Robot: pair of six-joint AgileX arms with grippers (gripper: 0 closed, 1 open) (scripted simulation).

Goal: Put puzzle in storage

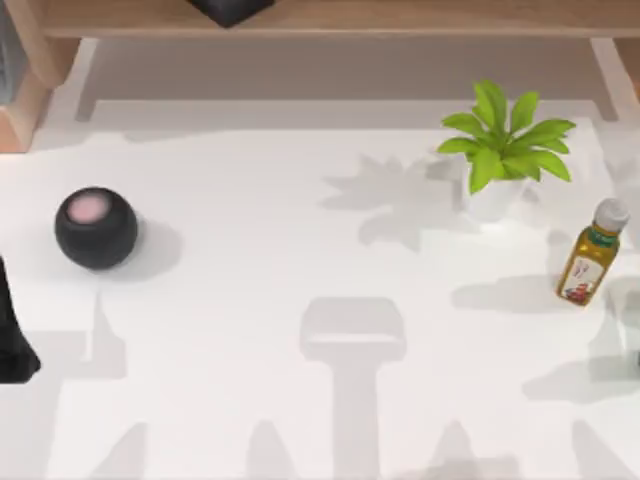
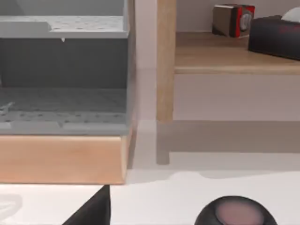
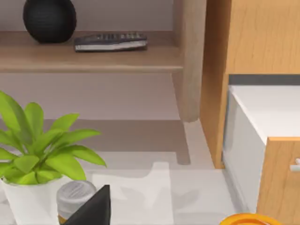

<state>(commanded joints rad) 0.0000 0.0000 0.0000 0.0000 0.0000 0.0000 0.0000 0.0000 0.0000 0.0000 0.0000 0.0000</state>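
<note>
Three things stand on the white table (image 1: 300, 250) in the top view: a black round speaker (image 1: 96, 229) with a pink top at about 9 o'clock, a green potted plant (image 1: 505, 150) in a white pot at about 2 o'clock, and a yellow bottle (image 1: 591, 255) with a grey cap at 3 o'clock, near the plant but apart from it. A wooden shelf (image 1: 330, 18) runs along the 12 o'clock edge.

My left arm (image 1: 14, 335) is a dark shape at the left edge, approx. 8 o'clock, below the speaker and not touching it. I see no fingertips clearly, so whether the left gripper is released or clenched I cannot tell. For the right gripper I cannot tell either.

From the left wrist view I look at a grey storage compartment (image 2: 63, 70) with a wooden front, open toward the camera; beside it is a wooden post (image 2: 165, 61) and a shelf board carrying a red-and-tan cube (image 2: 233, 19) and a dark box (image 2: 275, 36). The cube could be the puzzle, but it is too small to be sure. The speaker top is close to the camera.

From the right wrist view: plant and bottle cap are close, a 2nd black sphere (image 3: 49, 19) and a remote (image 3: 110, 41) lie on the shelf, and a wooden cabinet (image 3: 253, 37) with a white inner part stands beside them.
</note>
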